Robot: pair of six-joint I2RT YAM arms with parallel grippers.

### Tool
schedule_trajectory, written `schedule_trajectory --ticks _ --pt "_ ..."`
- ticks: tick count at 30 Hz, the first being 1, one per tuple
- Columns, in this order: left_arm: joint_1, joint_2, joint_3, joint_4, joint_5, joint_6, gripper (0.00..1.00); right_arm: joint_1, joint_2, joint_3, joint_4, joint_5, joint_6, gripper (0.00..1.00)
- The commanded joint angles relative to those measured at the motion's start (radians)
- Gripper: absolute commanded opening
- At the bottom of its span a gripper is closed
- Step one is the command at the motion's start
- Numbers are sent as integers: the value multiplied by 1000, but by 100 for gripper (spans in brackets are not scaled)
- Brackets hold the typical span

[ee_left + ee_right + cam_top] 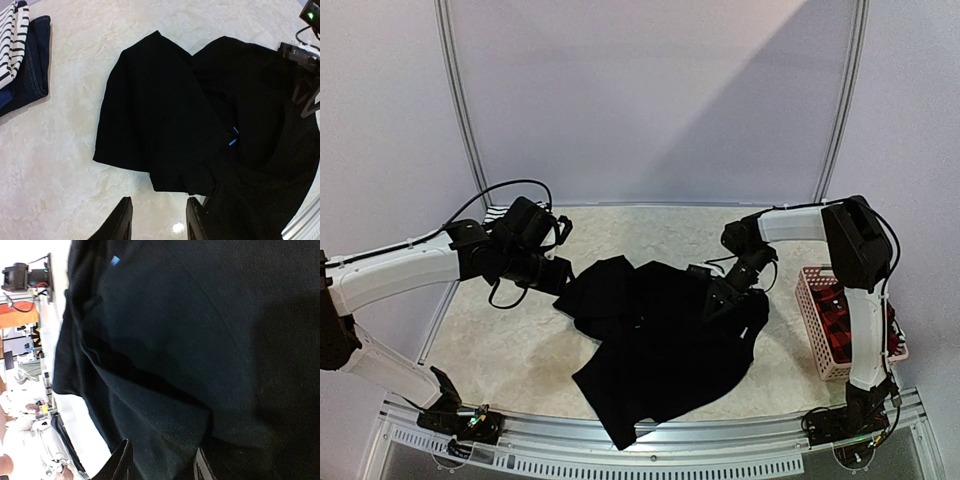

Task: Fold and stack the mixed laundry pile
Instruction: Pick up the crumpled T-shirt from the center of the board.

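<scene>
Blk shirt (665,350) lies rumpled mid-bench (520,340), sleeves toward the far side, hem corner reaching the front rail. L pincer (159,200) hovers just off the shirt's left sleeve edge, jaws part open, nothing in them, bare bench between the fingers. R pincer (161,447) is down on the shirt's right side, jaws also apart w/ cloth lying between the fingers, not clamped afaict. Striped tank top (11,40) seems to sit on the navy piece (32,55), far-left of the shirt, well apart from it. Pink basket (820,330) is right of the shirt, red stuff inside, can't tell what.

Step imo: spread the shirt flat before folding. To do it well:
- L takes the sleeve edge low, single layer only.
- R pinches the opposite side.
- Pull apart evenly til the ridge near the blue mark (232,137) flattens.
- Drag on the bench, don't lift, else the hem may slide off the front.
</scene>
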Motion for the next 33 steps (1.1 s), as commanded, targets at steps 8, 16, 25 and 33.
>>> schedule_trajectory --ticks 8,16,25,33 --pt "-17 7 -19 -3 1 -6 37 3 109 136 -58 -104 -24 40" --pt "-20 -3 -23 -13 -2 -11 38 2 132 176 -15 -114 3 26" --pt "-45 2 -23 -21 29 50 38 -1 80 200 -25 -94 -43 0" --pt "-108 99 57 -52 85 205 38 -118 -278 107 48 32 -46 0"
